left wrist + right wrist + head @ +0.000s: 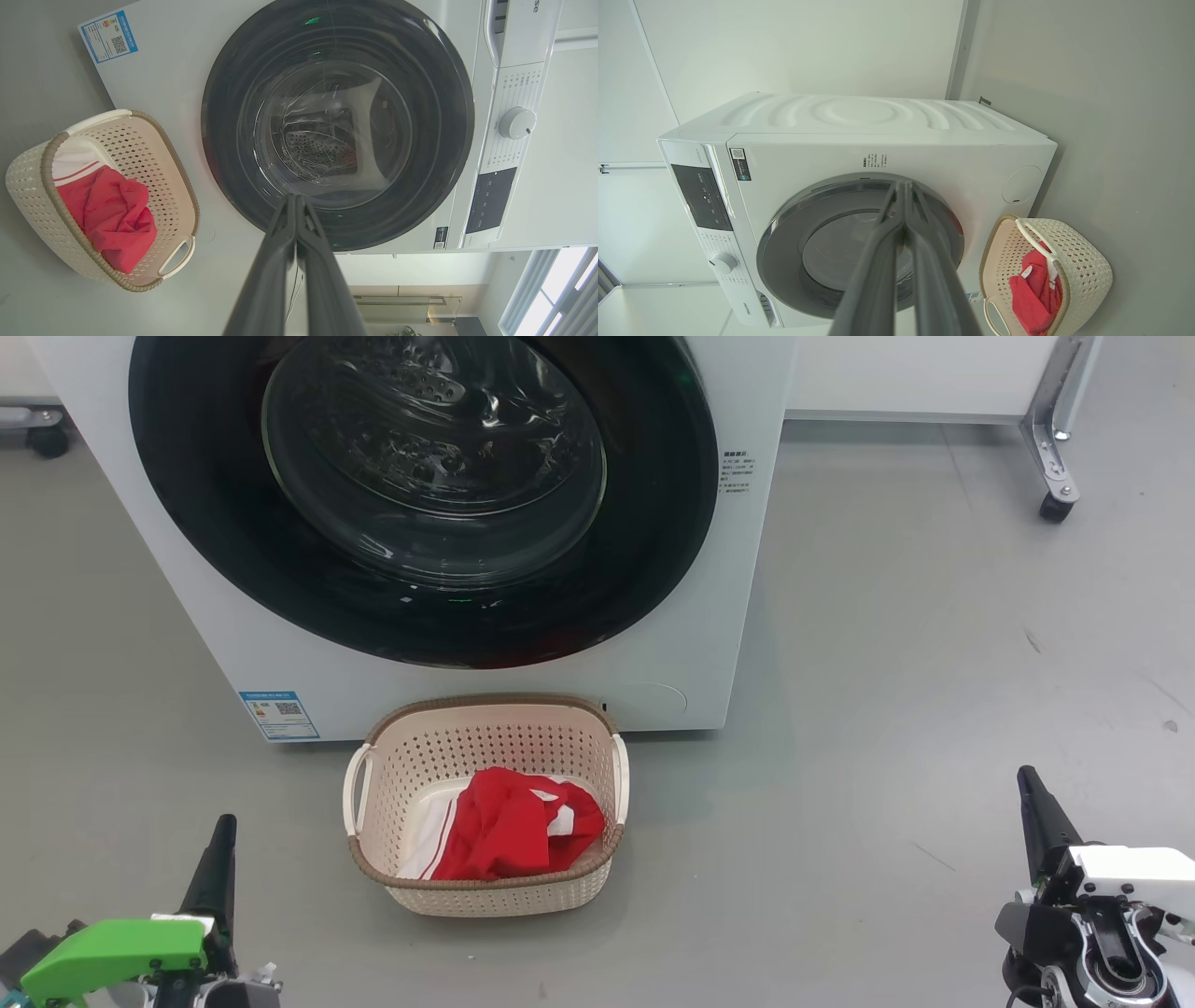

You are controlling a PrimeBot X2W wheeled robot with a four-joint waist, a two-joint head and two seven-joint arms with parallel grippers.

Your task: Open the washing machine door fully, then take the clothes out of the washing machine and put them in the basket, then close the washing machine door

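The white washing machine (485, 686) stands ahead, and its round black door (425, 490) lies shut flat against the front. Through the glass I see the drum, with no fabric showing. On the floor in front sits the cream basket (485, 803) holding the red clothes (509, 835) with white trim. My left gripper (222, 835) is low at the left, shut and empty. My right gripper (1029, 784) is low at the right, also shut and empty. Both are well back from the machine. In the wrist views the left gripper (295, 198) and the right gripper (905, 184) show pressed-together fingers.
Grey floor spreads around the machine and basket. A metal frame leg on a caster (1057, 504) stands at the back right, and another caster (47, 439) at the back left. The control panel with a knob (516, 123) lies along the machine's top edge.
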